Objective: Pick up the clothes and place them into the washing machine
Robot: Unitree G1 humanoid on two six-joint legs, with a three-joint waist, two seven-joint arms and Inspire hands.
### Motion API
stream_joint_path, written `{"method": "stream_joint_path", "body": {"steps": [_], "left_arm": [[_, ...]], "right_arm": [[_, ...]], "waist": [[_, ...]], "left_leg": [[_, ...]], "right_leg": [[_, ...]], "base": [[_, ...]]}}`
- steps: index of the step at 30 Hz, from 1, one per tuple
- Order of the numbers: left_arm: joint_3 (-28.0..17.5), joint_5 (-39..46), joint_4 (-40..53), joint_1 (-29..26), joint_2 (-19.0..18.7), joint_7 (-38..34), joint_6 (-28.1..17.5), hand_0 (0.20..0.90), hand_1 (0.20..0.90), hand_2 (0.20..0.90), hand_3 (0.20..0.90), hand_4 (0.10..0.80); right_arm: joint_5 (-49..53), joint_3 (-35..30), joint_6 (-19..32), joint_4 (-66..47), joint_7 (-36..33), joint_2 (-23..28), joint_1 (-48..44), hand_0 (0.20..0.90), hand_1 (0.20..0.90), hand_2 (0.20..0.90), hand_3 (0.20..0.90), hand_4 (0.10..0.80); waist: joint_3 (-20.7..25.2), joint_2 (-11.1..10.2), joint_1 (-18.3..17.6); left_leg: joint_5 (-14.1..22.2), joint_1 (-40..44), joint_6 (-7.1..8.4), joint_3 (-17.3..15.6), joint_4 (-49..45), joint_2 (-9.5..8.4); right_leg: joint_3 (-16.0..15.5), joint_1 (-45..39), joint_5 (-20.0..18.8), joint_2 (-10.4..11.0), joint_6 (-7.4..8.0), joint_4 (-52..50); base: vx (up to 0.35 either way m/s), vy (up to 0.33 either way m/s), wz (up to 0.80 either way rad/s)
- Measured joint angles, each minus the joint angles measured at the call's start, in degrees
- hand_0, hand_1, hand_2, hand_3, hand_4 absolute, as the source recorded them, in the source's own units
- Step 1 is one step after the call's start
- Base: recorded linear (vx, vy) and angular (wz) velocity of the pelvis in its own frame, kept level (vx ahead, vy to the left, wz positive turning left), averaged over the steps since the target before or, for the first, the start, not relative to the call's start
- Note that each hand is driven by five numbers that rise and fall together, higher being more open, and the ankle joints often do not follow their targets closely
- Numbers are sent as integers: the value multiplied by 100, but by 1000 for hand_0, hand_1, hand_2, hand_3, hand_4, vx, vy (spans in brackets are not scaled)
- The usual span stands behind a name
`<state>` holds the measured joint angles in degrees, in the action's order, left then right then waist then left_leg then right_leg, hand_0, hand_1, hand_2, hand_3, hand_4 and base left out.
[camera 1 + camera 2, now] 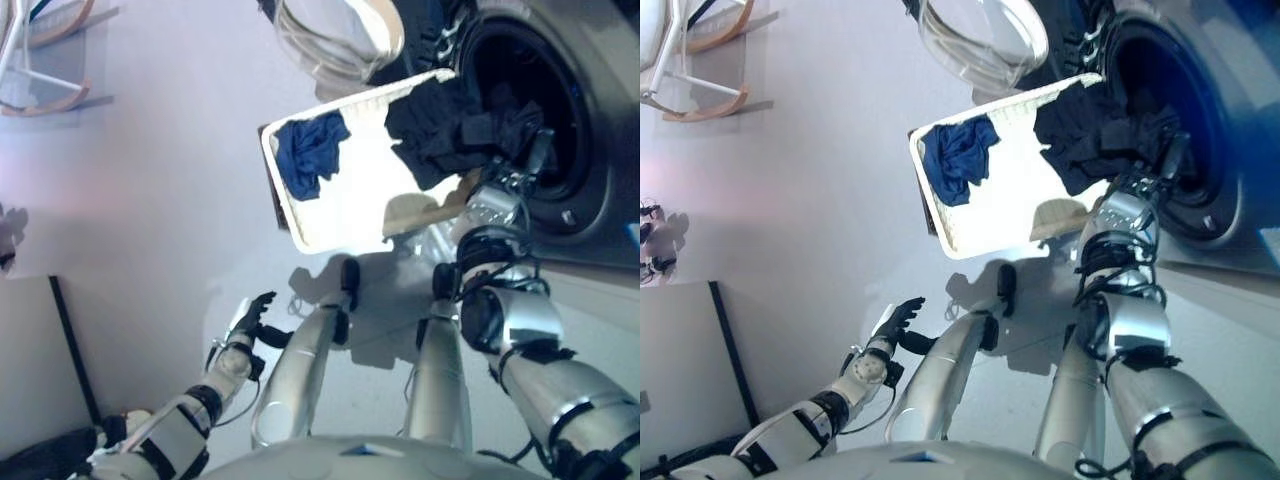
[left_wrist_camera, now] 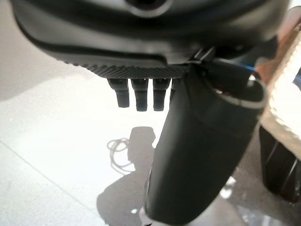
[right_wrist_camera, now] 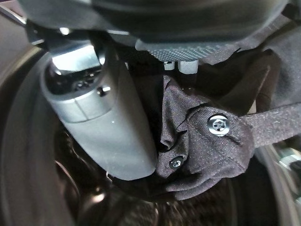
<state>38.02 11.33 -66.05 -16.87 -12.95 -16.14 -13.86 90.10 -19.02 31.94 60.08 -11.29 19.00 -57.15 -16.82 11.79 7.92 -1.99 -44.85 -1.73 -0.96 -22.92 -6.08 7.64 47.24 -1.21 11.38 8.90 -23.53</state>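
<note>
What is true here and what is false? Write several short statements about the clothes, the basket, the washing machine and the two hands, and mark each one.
1. The right hand is shut on the black garment at the mouth of the washing machine. True.
2. The blue garment is already inside the drum. False: it lies in the white basket.
3. The left hand holds a piece of clothing. False: it is open and holds nothing, low beside the robot.
4. The washing machine's door is closed. False: it is swung open.
5. Part of the black garment drapes over the basket's edge. True.
</note>
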Motion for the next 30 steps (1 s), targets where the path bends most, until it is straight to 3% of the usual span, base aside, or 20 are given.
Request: {"method": "stream_joint_path", "body": {"steps": [4, 13, 24, 25, 26, 30], "left_arm": [[50, -4, -5, 11, 11, -17, 10, 900, 900, 900, 900, 800], [50, -20, 246, -25, 23, -95, -38, 900, 900, 900, 900, 800], [37, -22, 450, -29, 3, -220, -250, 900, 900, 900, 900, 800], [37, -22, 450, -29, 0, -220, -251, 900, 900, 900, 900, 800], [37, -22, 445, -28, -1, -220, -248, 900, 900, 900, 900, 800], [40, -23, 445, -10, -2, -215, -250, 900, 900, 900, 900, 800]], "right_arm": [[72, -73, -85, 763, -228, 560, -452, 300, 300, 300, 300, 400], [111, 160, -225, 843, -344, 1677, -1295, 300, 300, 300, 300, 400], [85, 427, 227, 292, -477, 1702, -1357, 300, 300, 300, 300, 400], [67, 430, 227, 283, -478, 1700, -1357, 559, 559, 559, 559, 573], [36, 430, 236, 243, -479, 1689, -1357, 900, 900, 900, 900, 800], [-69, 387, 200, 183, -489, 1609, -1355, 900, 900, 900, 900, 800]], "waist": [[-32, 66, 158], [-9, 123, 365], [-18, 221, 415], [-18, 221, 422], [-23, 226, 431], [-25, 226, 429]], "left_leg": [[-5, -95, 5, 79, -25, -39], [-82, -189, 14, 250, 73, -150], [-232, -65, -49, 226, 351, -306], [-234, -36, -53, 227, 351, -304], [-235, 12, -58, 229, 356, -305], [-237, 384, -43, 230, 539, -305]], "right_leg": [[3, 86, -2, -1, -2, -13], [-83, 210, 82, 81, 33, -144], [-34, 215, 117, 230, 48, -143], [-35, 186, 117, 231, 48, -140], [-40, 135, 117, 231, 49, -129], [-41, -213, 118, 238, 49, 12]], "base": [[39, 1, 0], [64, -4, 10], [57, 36, 4], [35, 30, -1], [0, 0, 0], [31, 15, -4]]}}
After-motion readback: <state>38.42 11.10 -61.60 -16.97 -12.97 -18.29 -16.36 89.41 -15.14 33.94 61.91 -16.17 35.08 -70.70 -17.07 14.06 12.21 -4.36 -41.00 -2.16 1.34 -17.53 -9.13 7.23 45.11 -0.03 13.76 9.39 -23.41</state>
